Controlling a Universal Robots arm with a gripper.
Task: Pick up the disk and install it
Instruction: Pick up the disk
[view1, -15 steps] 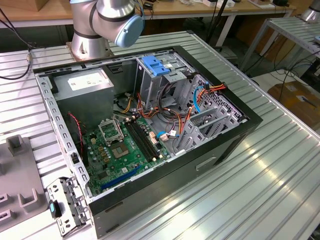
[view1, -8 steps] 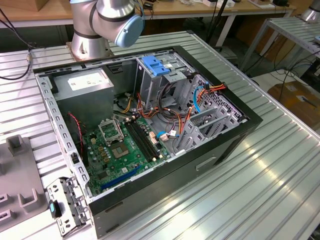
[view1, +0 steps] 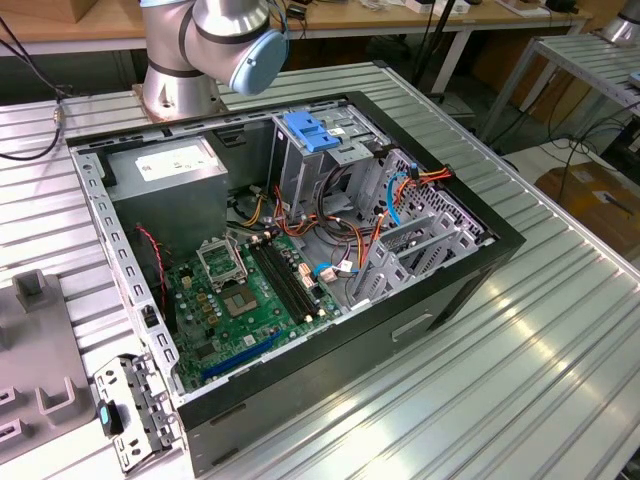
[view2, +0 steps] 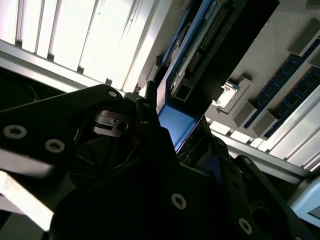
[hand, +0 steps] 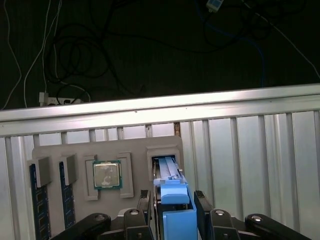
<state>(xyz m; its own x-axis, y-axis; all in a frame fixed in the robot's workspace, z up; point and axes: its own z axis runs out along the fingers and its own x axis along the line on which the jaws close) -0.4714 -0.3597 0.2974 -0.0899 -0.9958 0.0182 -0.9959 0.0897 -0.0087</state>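
1. The gripper (hand: 172, 199) is hanging over a grey tray (hand: 125, 147) near the edge of the ribbed bench (hand: 250, 165).
2. The disk (hand: 177, 222) is standing on edge in the tray's end slot, its blue carrier rising between the jaws.
3. The jaws are sitting one on each side of the disk, just beside it; whether they are pinching it I cannot tell.
4. A processor chip (hand: 106, 175) and memory sticks (hand: 36, 200) are lying in the tray's other pockets.
5. In the exterior view, the open computer case (view1: 300, 250) is lying on the bench, with the arm's base (view1: 180, 85) standing at its far side.
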